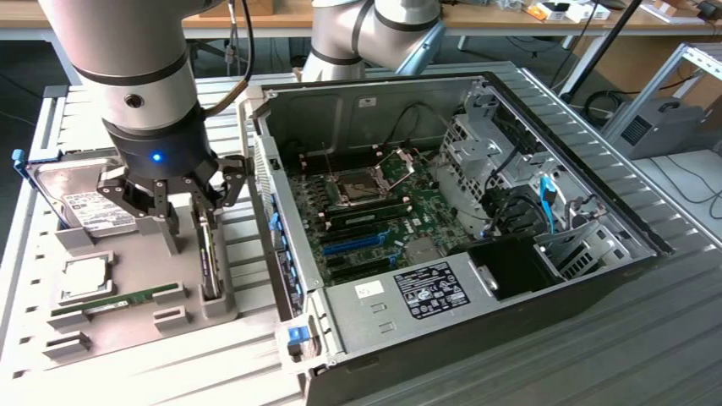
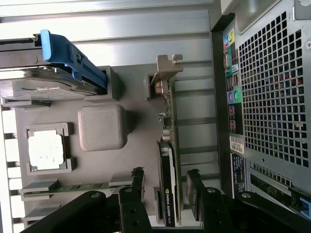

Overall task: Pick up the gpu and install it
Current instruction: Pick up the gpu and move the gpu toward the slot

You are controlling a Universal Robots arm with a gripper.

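The jaws are spread wide, and the gripper stands over the gpu. One of the dark fingers is on each side of the card. A small gap shows between each finger and the card's face, so nothing is pinched. The gpu stands on its long edge in a slot of the grey tray, and its thin upper edge points up toward the wrist. Its silvery bracket is at the far end from the fingers, resting in a small grey holder.

On one side of the card there is a bare strip of tray floor, and then a rounded grey block. Beyond the block lie the CPU in its frame and the green memory stick. The hard drive with its blue carrier lies further off. On the other side the card is near the tray's edge. Only a narrow strip of the slatted table separates that edge from the perforated wall of the computer case.

In the exterior view, the case lies on its side at the exterior view's right, open upward. The motherboard with its blue slots lies close behind that wall.
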